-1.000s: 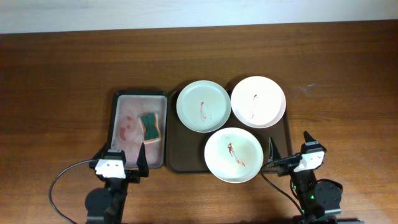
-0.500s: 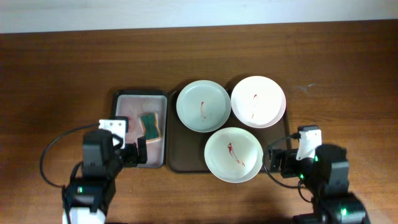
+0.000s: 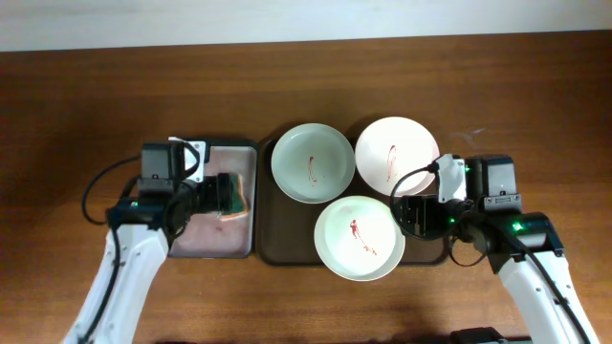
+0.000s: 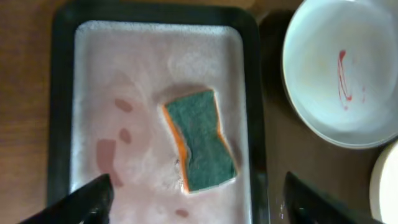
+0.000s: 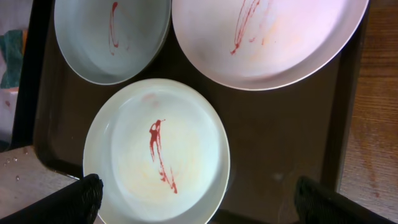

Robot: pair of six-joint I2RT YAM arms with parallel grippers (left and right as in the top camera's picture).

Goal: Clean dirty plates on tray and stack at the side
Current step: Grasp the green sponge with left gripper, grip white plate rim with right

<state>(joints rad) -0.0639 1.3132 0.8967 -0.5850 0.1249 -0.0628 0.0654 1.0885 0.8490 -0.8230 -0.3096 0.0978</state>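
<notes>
Three plates lie on the dark brown tray (image 3: 285,227), each with thin red smears. A pale-green plate (image 3: 313,163) is at the back left, a pale pink plate (image 3: 397,156) at the back right, and another pale-green plate (image 3: 359,237) at the front. My left gripper (image 3: 216,196) is open above the green sponge (image 4: 199,149), its fingers (image 4: 93,196) wide apart. My right gripper (image 3: 415,214) is open above the front plate's right edge (image 5: 155,149), holding nothing. The right wrist view also shows the pink plate (image 5: 267,37) and the tray floor (image 5: 286,137).
A smaller narrow tray (image 3: 186,234) with a wet pinkish lining (image 4: 124,81) holds the sponge, directly left of the large tray. Brown wood-grain tabletop (image 3: 86,105) surrounds both trays. A cable loops off each arm near the front edge.
Both arms have come forward from the front edge. The left gripper now hangs over the sponge tray. The right gripper is over the large tray's right front. The plates have not moved.
</notes>
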